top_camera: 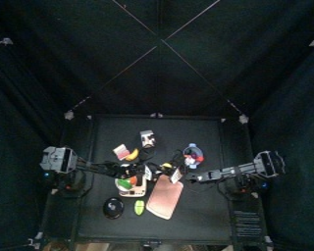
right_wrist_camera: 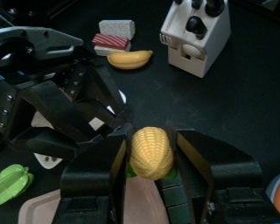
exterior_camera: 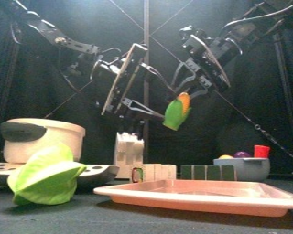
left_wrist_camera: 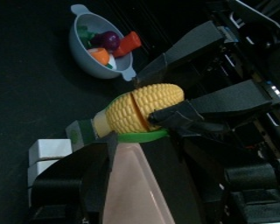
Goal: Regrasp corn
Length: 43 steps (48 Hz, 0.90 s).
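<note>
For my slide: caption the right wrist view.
Right gripper holds the corn above the table while the open left gripper approaches.

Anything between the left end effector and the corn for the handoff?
Nothing visible. The corn is held in mid-air by the right end effector, above the pink tray. The left end effector is open right beside it, and the left wrist view shows only clear air up to the cob.
</note>
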### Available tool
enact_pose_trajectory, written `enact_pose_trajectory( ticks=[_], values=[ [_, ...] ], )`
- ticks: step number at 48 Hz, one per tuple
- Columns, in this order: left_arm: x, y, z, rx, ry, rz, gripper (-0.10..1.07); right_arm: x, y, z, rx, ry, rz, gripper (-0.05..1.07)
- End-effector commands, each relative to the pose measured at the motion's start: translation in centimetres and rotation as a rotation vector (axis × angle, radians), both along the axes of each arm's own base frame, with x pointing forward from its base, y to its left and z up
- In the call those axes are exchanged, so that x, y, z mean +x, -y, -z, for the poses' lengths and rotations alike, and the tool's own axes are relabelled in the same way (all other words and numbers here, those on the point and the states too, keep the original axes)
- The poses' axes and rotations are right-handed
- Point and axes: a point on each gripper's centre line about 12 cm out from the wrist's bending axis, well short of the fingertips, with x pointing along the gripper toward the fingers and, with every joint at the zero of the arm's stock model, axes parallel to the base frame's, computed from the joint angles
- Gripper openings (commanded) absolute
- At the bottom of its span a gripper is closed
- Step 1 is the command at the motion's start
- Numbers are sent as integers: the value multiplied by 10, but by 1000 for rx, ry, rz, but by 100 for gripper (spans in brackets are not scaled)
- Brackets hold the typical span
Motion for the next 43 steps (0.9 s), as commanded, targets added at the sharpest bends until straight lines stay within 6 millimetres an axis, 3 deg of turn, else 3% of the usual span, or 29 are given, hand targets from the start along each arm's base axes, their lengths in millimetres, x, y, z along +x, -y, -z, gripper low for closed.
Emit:
enact_pose_trajectory(
  ticks=[1,23,33,43],
  values=[
    [6,1,-16,-6,53,-1,88,4,0,-12,-3,32,-1,71],
    [10,1,-17,-135,94,-42,88,4,1,-10,-3,26,1,71],
    [9,-1,-3,-255,97,-102,87,7,0,-10,-2,28,0,71],
    [8,-7,-5,-344,160,-158,87,10,0,-9,-4,22,-3,71]
  ],
)
